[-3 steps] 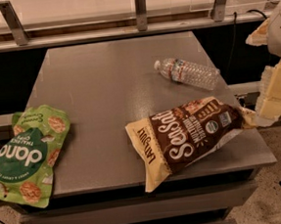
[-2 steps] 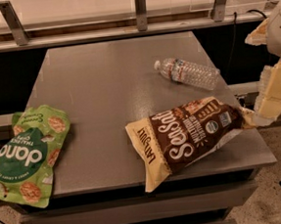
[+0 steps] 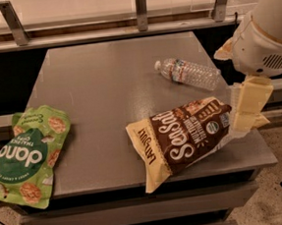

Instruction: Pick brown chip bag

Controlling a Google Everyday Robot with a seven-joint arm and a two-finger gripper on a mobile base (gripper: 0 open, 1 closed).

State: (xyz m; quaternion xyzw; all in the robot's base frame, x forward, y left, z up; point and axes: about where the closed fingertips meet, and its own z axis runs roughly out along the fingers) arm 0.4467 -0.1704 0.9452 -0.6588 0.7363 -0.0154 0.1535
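Observation:
The brown chip bag (image 3: 185, 137) lies flat on the grey table (image 3: 114, 87) near its front right corner. It is dark brown with cream ends and white "Sea Salt" script. My gripper (image 3: 247, 109) hangs below the white arm housing (image 3: 265, 39) at the table's right edge. It is over the bag's right end in the picture and hides part of that end. I cannot tell how high it is or whether it touches the bag.
A clear plastic water bottle (image 3: 188, 73) lies on its side behind the bag. A green "dang" pouch (image 3: 27, 155) hangs over the table's front left edge. A metal rail with posts (image 3: 141, 8) runs along the back.
My gripper has moved a little left and down, from beside the table's right edge to over the bag's right end in the picture. The bag, bottle and pouch have not moved.

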